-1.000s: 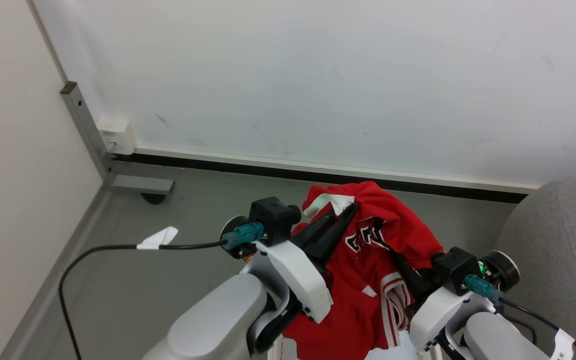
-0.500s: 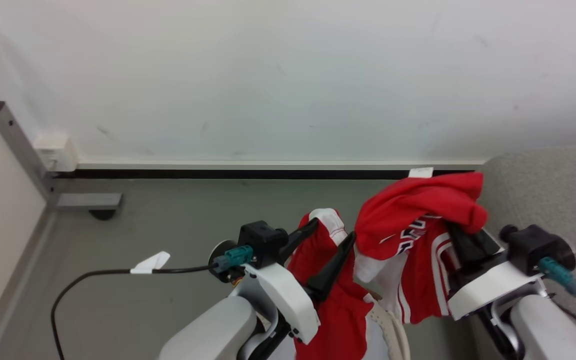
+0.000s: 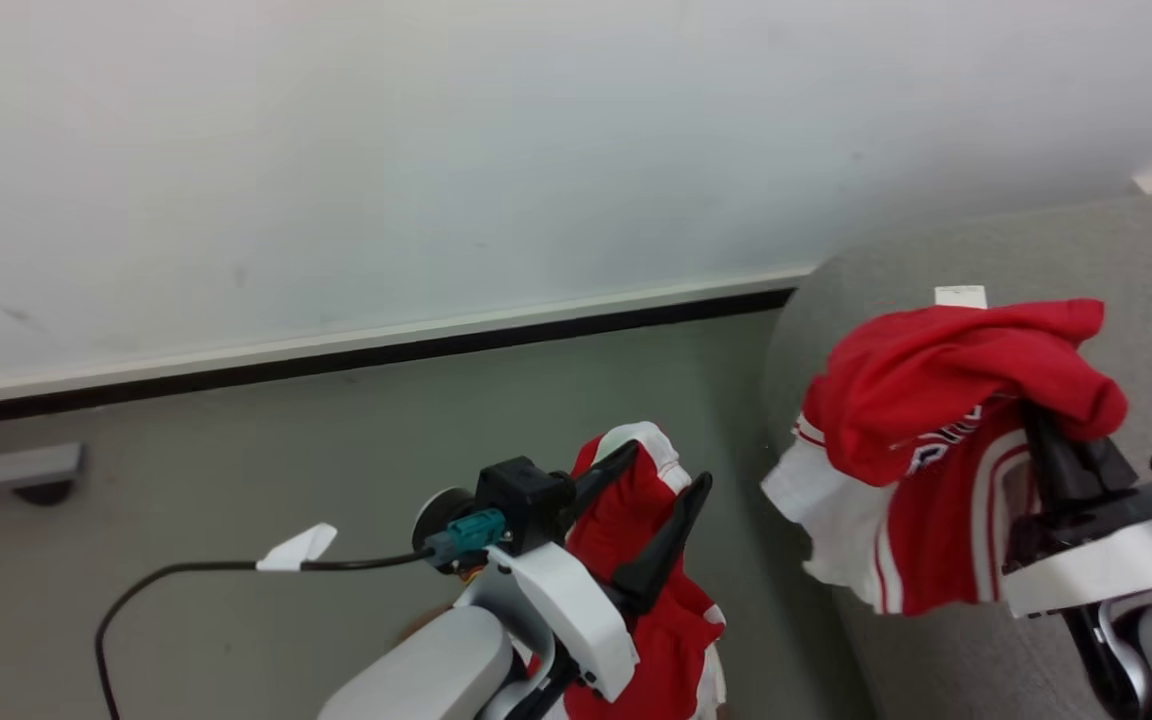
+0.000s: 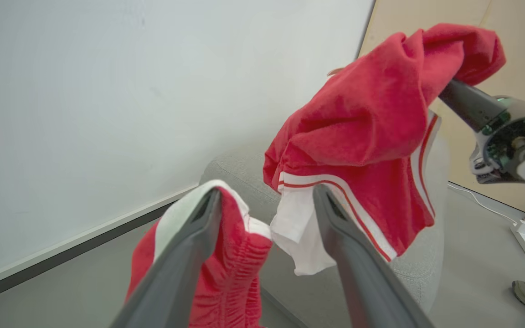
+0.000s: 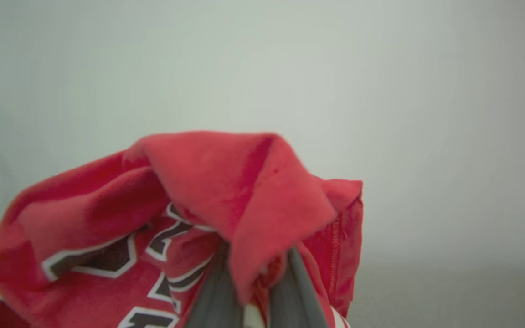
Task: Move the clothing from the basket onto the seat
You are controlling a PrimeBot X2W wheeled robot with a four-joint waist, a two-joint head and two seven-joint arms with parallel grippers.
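Lettering (image 5: pixel 103 258) on the jersey (image 3: pixel 936 390) is unreadable; right fingers (image 3: pixel 1054 465) pinch it, left fingers (image 3: pixel 666 545) spread.

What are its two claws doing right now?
Left gripper: open, red shorts draped over it.
Right gripper: shut on the red jersey.

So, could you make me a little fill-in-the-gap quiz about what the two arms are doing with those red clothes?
1. The right gripper is shut on a jersey, with the big grey ____ behind it.
2. The jersey's lettering is black with ____ outlines.
3. A second red garment is draped over ____ finger of the open left gripper.
Missing words: seat; white; one.
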